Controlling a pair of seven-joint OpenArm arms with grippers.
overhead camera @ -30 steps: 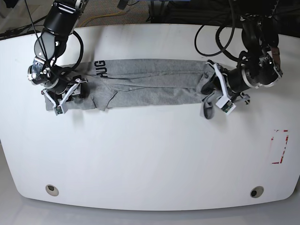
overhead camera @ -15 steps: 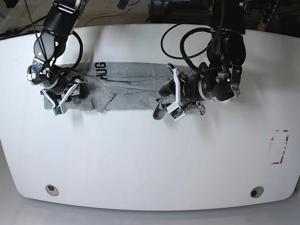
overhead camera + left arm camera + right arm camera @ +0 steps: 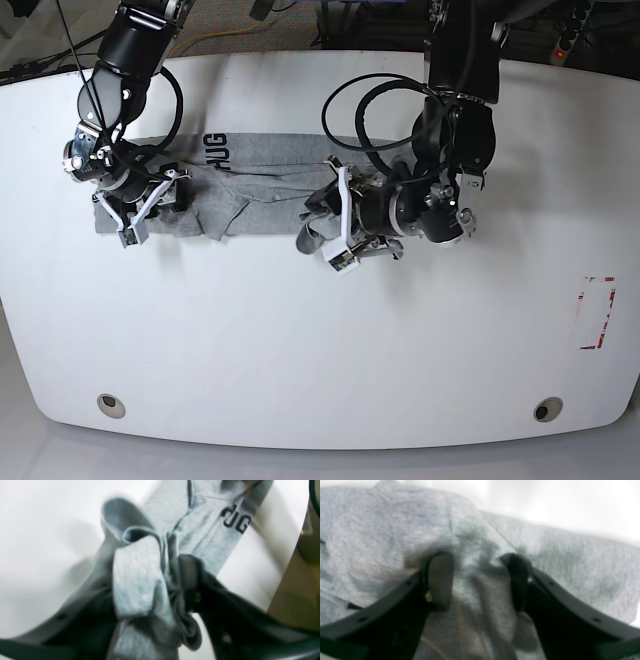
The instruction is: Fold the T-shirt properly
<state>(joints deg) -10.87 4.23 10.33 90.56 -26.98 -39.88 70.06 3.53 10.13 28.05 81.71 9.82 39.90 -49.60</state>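
Note:
The grey T-shirt [image 3: 260,180] lies as a long narrow strip on the white table [image 3: 320,350], black lettering [image 3: 212,148] at its left part. My left gripper [image 3: 337,228] is over the strip's right end, which is bunched and lifted. In the left wrist view the bunched T-shirt [image 3: 135,580] fills the gap between the jaws of the left gripper [image 3: 150,572] and drapes over one finger. My right gripper [image 3: 150,205] holds the shirt's left end. In the right wrist view the right gripper [image 3: 480,580] is partly shut, with a fold of the T-shirt [image 3: 545,555] between its pads.
A red-marked rectangle [image 3: 598,312] is on the table at the right. Two round holes [image 3: 111,404] [image 3: 547,409] sit near the front edge. Black cables [image 3: 380,110] loop over the table behind the left arm.
My left arm has swept leftward from the table's right side to its middle, dragging the shirt's right end over the strip, which is now shorter. The right arm has stayed put.

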